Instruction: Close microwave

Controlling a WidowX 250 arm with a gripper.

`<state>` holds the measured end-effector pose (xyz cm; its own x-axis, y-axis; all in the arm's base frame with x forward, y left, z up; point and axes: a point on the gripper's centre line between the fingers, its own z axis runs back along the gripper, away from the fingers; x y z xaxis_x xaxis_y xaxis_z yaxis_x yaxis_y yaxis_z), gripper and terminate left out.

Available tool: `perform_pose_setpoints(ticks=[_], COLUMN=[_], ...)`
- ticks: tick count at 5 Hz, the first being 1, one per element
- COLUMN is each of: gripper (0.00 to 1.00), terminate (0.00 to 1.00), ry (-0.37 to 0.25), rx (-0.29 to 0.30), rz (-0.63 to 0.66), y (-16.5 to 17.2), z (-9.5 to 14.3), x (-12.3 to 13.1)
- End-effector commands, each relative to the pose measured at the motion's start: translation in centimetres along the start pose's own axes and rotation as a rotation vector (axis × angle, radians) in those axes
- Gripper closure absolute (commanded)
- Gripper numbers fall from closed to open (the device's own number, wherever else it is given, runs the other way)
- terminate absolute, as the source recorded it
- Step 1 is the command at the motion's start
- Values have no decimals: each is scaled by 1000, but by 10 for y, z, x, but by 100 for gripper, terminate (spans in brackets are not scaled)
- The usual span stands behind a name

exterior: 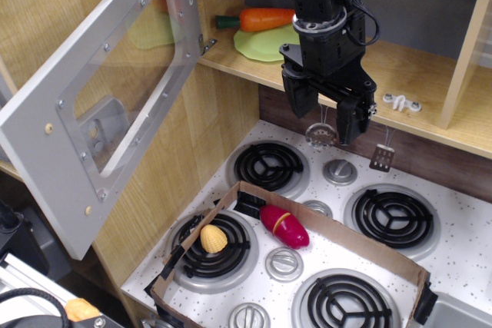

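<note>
The microwave door (77, 136) is silver-grey with a clear window and stands swung wide open to the left, its inner face with screws toward me. It hinges at the wooden cabinet edge beside the open compartment (231, 55), where a carrot (265, 18) and a green plate (269, 42) lie. My black gripper (323, 113) hangs in front of the shelf, to the right of the door and apart from it. Its fingers point down, open and empty. The door's handle and buttons are hidden.
Below is a toy stove (461, 266) with four coil burners and knobs. A cardboard frame (346, 240) lies on it around a red-and-yellow toy (284, 226). A yellow toy (214, 239) sits on the front left burner. A small strainer (321, 134) and spatula (382, 158) hang under the shelf.
</note>
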<state>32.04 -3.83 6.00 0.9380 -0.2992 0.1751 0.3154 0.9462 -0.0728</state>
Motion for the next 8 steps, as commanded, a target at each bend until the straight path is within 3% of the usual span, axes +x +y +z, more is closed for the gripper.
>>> perform_pose_setpoints(ticks=[1,2,4,5,7,8], gripper=[0,0,0,0,0,0], terminate=[0,0,0,0,0,0], ry=[0,-2,32,113,235,289], rx=[0,99,162,158,254,291], rz=[0,-32,-50,-84,-155,-217], y=[0,12,38,54,72,77], z=[0,32,76,106,165,180], x=[0,-23,-52,-65,-103,-127])
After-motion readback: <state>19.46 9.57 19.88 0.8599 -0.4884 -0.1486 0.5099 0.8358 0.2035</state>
